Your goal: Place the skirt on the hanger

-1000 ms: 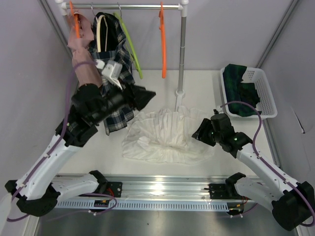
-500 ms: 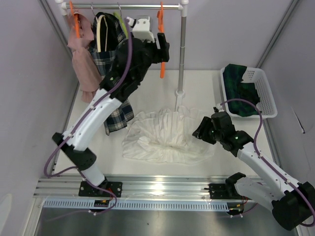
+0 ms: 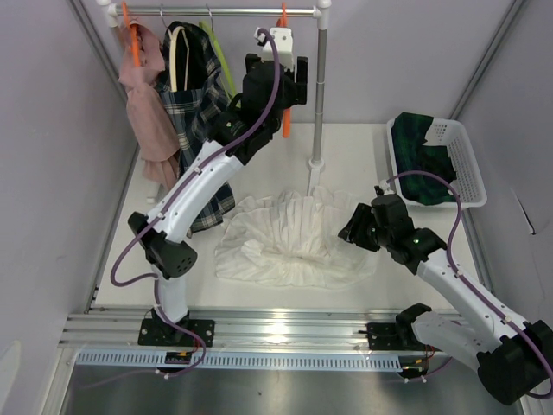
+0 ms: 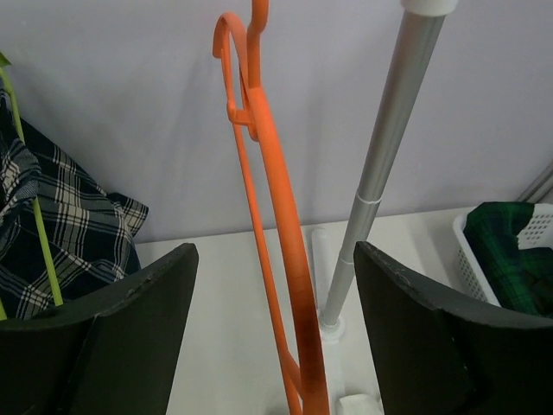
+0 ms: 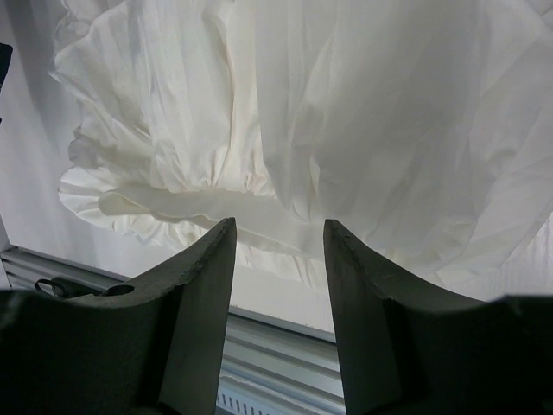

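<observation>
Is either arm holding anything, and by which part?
Nothing. The left gripper is open around the orange hanger; the right gripper open over the white skirt.

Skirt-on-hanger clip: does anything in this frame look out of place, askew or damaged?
Nothing looks damaged or spilled. The one untidy thing is the white skirt. It lies crumpled in a heap on the table, with its upper edge bunched up at the foot of the rack pole.

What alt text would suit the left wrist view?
An orange hanger hangs between the two dark fingers of the open left hand, touching neither. A grey rack pole stands right of it, a plaid garment left.
</observation>
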You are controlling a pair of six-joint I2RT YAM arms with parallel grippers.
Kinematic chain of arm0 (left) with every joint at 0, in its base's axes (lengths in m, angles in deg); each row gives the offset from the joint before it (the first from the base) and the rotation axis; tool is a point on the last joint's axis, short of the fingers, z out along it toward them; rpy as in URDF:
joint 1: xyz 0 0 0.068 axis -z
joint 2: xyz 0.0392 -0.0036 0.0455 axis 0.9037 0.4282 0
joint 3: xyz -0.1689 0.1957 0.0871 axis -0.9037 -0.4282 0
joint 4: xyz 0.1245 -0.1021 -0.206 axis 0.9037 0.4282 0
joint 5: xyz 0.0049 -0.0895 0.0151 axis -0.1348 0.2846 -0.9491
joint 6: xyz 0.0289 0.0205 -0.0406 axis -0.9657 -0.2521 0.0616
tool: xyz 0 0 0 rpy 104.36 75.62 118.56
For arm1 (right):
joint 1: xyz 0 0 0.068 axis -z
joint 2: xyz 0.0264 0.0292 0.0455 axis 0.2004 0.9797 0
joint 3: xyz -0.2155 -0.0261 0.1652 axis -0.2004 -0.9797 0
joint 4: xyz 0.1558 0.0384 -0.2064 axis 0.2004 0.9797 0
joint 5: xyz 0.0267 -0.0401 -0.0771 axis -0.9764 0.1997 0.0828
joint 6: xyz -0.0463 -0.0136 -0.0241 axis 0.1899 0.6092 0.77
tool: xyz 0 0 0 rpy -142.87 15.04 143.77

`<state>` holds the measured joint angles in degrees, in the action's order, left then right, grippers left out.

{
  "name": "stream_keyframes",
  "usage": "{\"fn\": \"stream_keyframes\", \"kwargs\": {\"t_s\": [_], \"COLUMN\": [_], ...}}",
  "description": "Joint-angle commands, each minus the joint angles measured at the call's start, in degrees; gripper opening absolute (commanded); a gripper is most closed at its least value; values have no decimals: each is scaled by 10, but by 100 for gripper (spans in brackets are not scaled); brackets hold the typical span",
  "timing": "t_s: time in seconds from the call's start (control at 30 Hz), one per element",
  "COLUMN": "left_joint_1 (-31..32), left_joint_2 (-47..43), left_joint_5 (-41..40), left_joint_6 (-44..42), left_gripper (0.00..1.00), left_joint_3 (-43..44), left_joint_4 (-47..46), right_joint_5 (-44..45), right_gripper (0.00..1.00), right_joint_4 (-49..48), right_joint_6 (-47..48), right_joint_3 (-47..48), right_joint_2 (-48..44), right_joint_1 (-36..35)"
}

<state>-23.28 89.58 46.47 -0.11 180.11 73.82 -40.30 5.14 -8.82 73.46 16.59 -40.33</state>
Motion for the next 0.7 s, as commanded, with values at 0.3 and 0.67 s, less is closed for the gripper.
{"fn": "stream_keyframes", "kwargs": {"t_s": [0.3,0.67], "left_joint_1": [0,0], "left_joint_2": [24,17], "left_joint_5": [-26,-40], "left_joint_6": [-38,-83], "left_gripper": [69,18], "left_joint_3": [49,68], "left_joint_4": [23,22], "right_joint_5": [0,-2], "right_gripper": [47,38], "right_joint_4": [0,-1], "right_joint_6": [12,14], "right_joint_3": [16,17], "right_joint_2": [-4,-6], "right_joint_1": [1,3]}}
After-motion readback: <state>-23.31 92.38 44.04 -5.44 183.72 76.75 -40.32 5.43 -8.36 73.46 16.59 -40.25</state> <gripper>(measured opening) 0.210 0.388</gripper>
